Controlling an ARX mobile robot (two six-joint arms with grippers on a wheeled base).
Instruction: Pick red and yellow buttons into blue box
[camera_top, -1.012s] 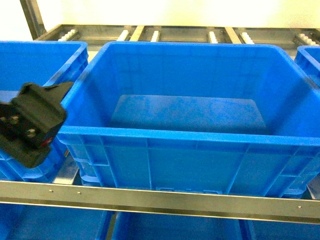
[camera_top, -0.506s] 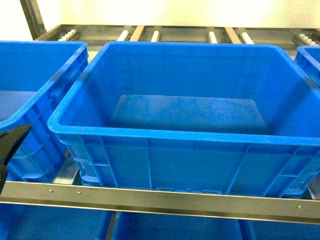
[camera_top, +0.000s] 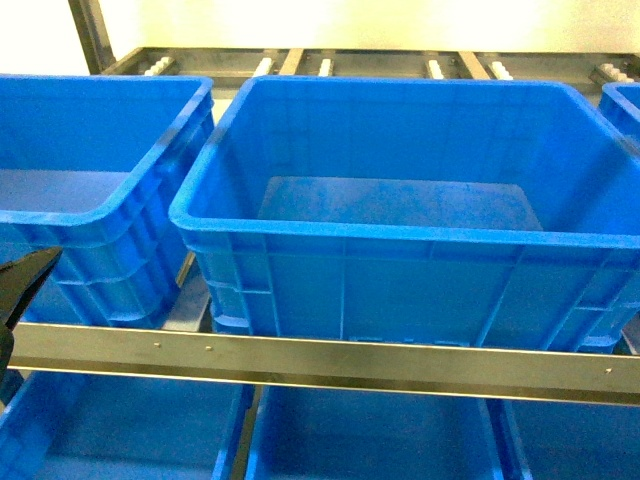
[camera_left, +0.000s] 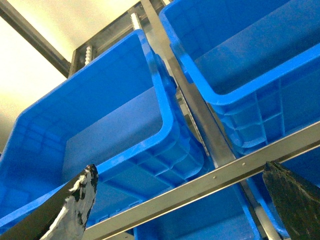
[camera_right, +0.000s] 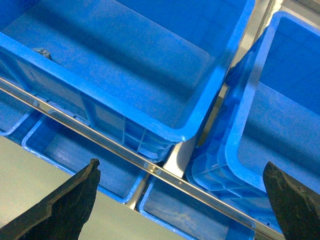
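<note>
No button, red or yellow, shows in any of the three views, so where the task's pieces lie cannot be told from here. The blue box (camera_top: 420, 250) sits on the upper shelf of the rack, its front wall just behind the steel rail (camera_top: 320, 360) that runs along the shelf's front edge; the floor of it looks bare in the head view. The right wrist view shows a small grey patch (camera_right: 41, 52) near one inner corner of a crate, too blurred to name, and it carries no red or yellow. A second blue crate (camera_top: 90, 190) stands just beside the box toward the left end of the shelf, and the rim of another crate (camera_top: 622, 105) shows at the right end. Shallower blue bins (camera_top: 370, 440) lie on the shelf below the rail. The left gripper (camera_left: 177, 200) has its two dark fingers spread wide at the bottom corners of its own view, nothing between them; in the head view only a black tip shows at the left edge, low by the rail. The right gripper (camera_right: 182, 205) is likewise spread wide with nothing held, hanging in front of the rail. Judgement: nothing visibly deposited, neither claw loaded, so both picks appear to remain, and the buttons must first be found outside these frames.
</note>
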